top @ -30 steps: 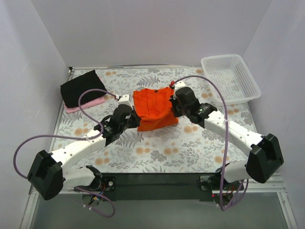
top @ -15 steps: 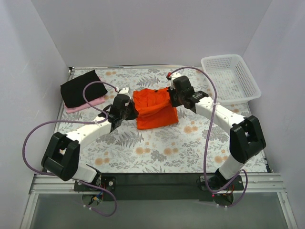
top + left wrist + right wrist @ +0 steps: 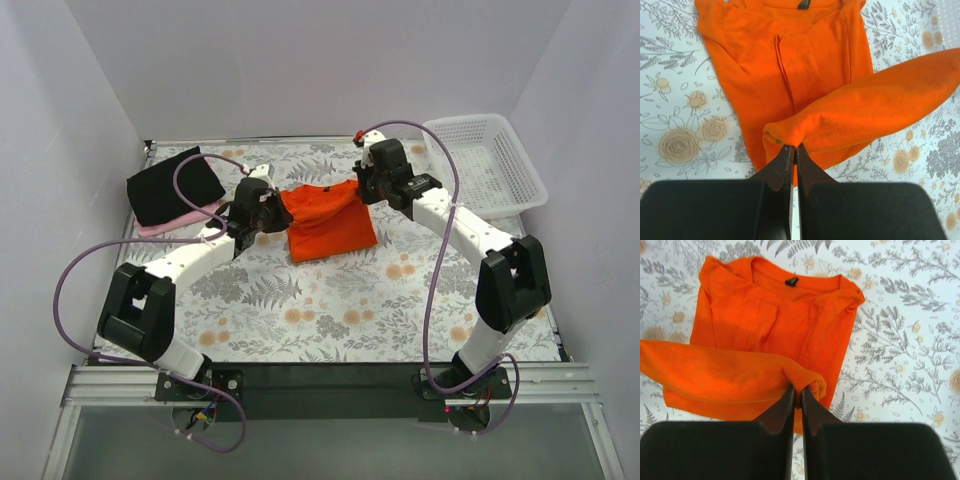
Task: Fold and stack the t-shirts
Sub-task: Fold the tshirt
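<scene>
The orange t-shirt [image 3: 327,222] lies on the floral table [image 3: 330,310] at mid-back, its near hem lifted and carried over its upper part. My left gripper [image 3: 276,208] is shut on the hem's left corner [image 3: 790,134]. My right gripper [image 3: 362,190] is shut on the hem's right corner [image 3: 802,379]. The lifted fold hangs between them above the shirt's body [image 3: 765,320], whose collar label [image 3: 792,281] faces up. The folded black t-shirt [image 3: 172,185] lies on the pale pink t-shirt [image 3: 180,220] at the back left.
A white plastic mesh basket [image 3: 485,162] stands at the back right corner. White walls close in the table on three sides. Purple cables loop over both arms.
Both grippers have moved toward the back of the table, carrying the orange shirt's lifted near hem over its body toward the collar. The arms have stretched out further.
</scene>
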### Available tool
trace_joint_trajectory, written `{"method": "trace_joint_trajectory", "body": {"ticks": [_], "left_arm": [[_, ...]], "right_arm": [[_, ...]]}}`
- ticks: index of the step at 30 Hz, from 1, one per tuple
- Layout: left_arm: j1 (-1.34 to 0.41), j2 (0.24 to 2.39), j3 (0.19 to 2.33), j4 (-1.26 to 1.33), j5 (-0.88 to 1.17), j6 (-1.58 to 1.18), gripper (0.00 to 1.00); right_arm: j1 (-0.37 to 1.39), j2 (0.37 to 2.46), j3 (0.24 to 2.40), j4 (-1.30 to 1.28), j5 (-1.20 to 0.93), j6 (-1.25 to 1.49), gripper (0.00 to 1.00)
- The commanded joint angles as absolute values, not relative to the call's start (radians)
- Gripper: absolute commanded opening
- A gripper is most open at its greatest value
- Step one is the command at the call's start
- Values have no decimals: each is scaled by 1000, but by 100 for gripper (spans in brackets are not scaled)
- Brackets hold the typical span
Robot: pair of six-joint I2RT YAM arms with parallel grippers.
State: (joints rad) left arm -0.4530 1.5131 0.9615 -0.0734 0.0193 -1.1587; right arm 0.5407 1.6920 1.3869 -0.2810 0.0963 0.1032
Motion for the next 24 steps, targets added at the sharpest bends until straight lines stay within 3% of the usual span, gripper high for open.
{"method": "trace_joint_trajectory", "body": {"ticks": [1, 24], "left_arm": [[-423, 1548, 1017, -60, 58, -1138, 0], [-301, 1802, 1198, -37, 187, -1111, 0]], "right_arm": [[514, 1741, 1479, -255, 63, 81, 1], [456, 2063, 1735, -293, 15, 78, 1]]}}
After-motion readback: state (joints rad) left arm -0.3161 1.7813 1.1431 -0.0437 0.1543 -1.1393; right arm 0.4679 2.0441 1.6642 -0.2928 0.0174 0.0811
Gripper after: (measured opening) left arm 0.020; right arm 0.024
